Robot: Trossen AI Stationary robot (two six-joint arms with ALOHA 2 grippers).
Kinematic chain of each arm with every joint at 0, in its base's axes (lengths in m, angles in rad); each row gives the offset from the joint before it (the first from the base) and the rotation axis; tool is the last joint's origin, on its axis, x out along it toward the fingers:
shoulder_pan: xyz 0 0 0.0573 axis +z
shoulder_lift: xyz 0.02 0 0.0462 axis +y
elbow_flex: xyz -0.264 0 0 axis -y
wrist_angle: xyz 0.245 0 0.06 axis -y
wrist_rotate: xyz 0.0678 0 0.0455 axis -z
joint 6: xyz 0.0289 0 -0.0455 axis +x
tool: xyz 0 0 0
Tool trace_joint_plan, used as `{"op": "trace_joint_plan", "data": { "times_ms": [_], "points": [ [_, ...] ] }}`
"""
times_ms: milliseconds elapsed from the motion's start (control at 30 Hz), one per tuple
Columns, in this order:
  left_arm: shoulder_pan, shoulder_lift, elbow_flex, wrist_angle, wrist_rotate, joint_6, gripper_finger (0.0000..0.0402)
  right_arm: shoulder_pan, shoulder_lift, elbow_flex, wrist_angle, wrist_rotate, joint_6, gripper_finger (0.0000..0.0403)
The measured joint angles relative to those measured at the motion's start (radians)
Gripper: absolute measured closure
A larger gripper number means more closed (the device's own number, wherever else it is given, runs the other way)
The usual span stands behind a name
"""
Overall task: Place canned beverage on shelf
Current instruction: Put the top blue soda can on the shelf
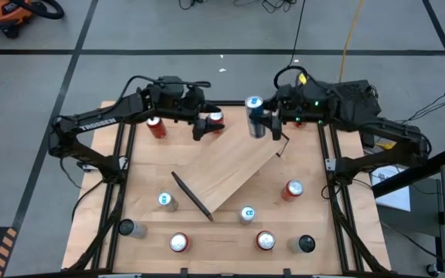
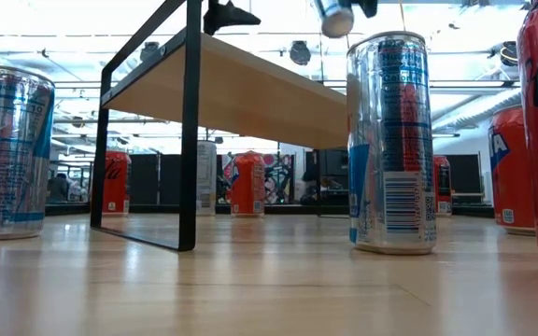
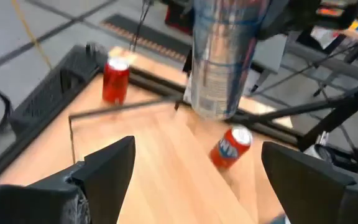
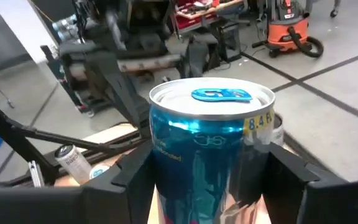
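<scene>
Right gripper (image 1: 257,123) grips upright blue can (image 4: 211,143) above shelf (image 1: 230,174) end. Left gripper (image 1: 202,126) fingers wide, empty, near.

The left arm (image 1: 91,122) reads "TROSSEN" (the blue-topped can (image 4: 211,149), "8.4").

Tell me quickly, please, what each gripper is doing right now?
Left gripper: open, holding nothing, above the shelf.
Right gripper: closed on a blue and silver can, held upright over the shelf's far end.
</scene>
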Motion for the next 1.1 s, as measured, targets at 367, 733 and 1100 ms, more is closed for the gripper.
{"op": "trace_joint_plan", "data": {
  "times_ms": [367,733,1100],
  "points": [
    [-0.041,-0.004,0.001,-0.012,-0.019,-0.047,0.0049,-0.029,-0.08,-0.41,0.503,0.081,-0.001,0.02],
    [-0.064,-0.004,0.0,-0.043,-0.061,-0.047,0.0049,-0.124,0.002,-0.419,0.571,0.034,-0.2,0.02],
    [-0.08,-0.004,0.0,-0.041,-0.087,-0.046,0.0049,-0.178,0.096,-0.419,0.64,-0.073,-0.164,0.02]
  ]
}}
